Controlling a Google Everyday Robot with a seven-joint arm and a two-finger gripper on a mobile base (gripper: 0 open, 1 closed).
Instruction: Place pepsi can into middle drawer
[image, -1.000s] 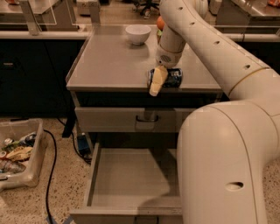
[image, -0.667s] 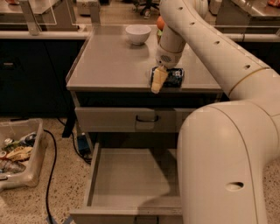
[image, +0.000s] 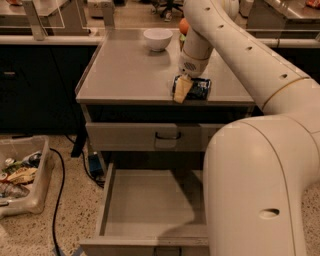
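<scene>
The pepsi can (image: 199, 89) is blue and lies on its side near the front edge of the grey counter (image: 125, 75). My gripper (image: 185, 91) is down on the counter at the can's left end, touching or very close to it. The middle drawer (image: 145, 200) is pulled open below, a grey tray with a bare floor. My arm's big white body (image: 260, 190) hides its right part.
A closed drawer face with a black handle (image: 167, 136) sits above the open drawer. A white bowl (image: 157, 39) stands at the back of the counter, with an orange object (image: 184, 26) beside it. A clear bin of trash (image: 20, 175) and a black cable (image: 59, 190) are on the floor at left.
</scene>
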